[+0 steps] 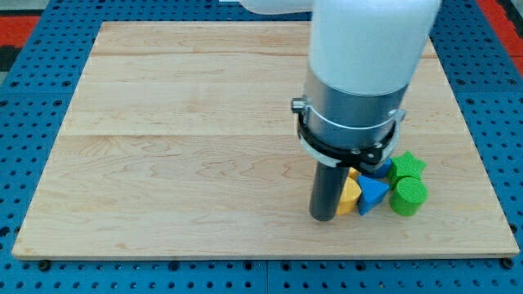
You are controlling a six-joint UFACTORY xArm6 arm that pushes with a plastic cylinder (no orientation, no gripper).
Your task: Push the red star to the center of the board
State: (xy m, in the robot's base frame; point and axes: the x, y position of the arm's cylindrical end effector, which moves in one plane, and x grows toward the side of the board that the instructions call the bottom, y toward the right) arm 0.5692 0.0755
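My tip [324, 217] rests on the wooden board [188, 147] at the view's lower right, touching the left side of a tight cluster of blocks. The cluster holds a yellow block [350, 196], a blue triangle [373, 194], a green star [406, 166] and a green round block [408, 197]. No red star shows; the arm's wide white and grey body [359, 82] hides the board behind the cluster.
A blue perforated table [498, 122] surrounds the board on all sides. A second yellow block's edge [353, 174] peeks out just under the arm's black ring, above the yellow block.
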